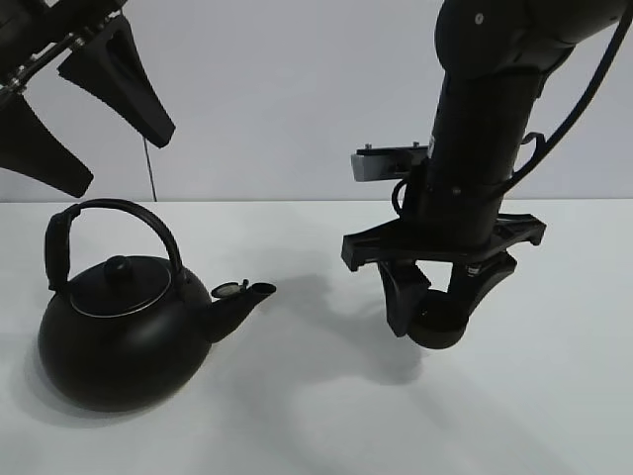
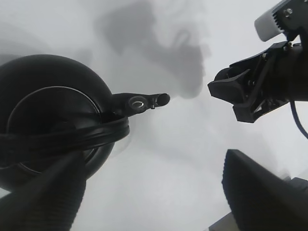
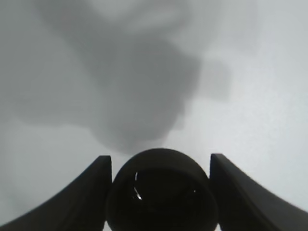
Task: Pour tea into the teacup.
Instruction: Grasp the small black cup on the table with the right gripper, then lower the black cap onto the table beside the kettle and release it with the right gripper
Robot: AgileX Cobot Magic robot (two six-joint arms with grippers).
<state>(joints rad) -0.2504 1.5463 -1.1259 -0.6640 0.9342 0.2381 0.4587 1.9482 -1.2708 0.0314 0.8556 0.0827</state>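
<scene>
Item: teacup point(image 1: 440, 336), pinched by the right gripper point(image 1: 437, 317), apparently held clear of the table point(image 1: 554, 416), right of centre
Left gripper point(image 1: 87, 117): spread, empty, raised above the kettle point(image 1: 114, 341) at left
Handling: keep the cup level; set it upright near the spout point(image 1: 247, 295)
Surface: plain white, shadowed; far wall point(image 1: 277, 99) pale

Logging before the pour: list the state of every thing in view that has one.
kettle: upright on the table, lid on, ungripped.
teacup: upright, clamped in the right gripper, seemingly off the table.
left gripper: open, empty, above the kettle.
right gripper: shut on the teacup.
</scene>
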